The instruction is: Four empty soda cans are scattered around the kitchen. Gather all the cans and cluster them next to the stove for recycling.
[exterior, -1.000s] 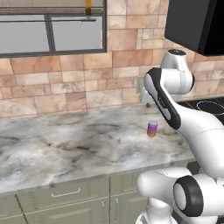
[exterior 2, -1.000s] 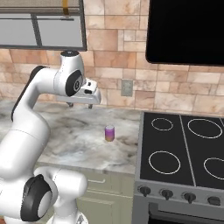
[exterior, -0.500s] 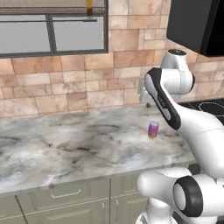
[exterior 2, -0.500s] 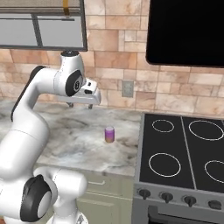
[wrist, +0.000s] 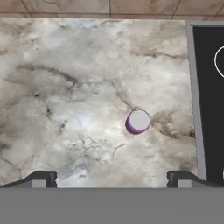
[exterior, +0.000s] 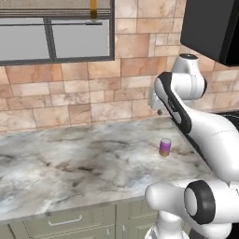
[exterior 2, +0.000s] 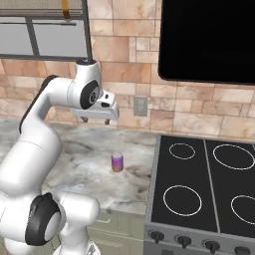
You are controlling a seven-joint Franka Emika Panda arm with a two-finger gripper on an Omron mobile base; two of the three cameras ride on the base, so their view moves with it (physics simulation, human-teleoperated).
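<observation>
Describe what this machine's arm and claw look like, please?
The arm is made of glossy white, rounded segments joined by dark grey rings, with a black stripe along one link. At its end sits a flat white block carrying the claw, whose two short fingers are small and dark. No loose cables show.

Slight visible change: counter and purple can (exterior 2: 117,162) lower in view.

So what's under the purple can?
The can stands upright on the marble counter, left of the stove. The patch of counter right beneath it is covered.
</observation>
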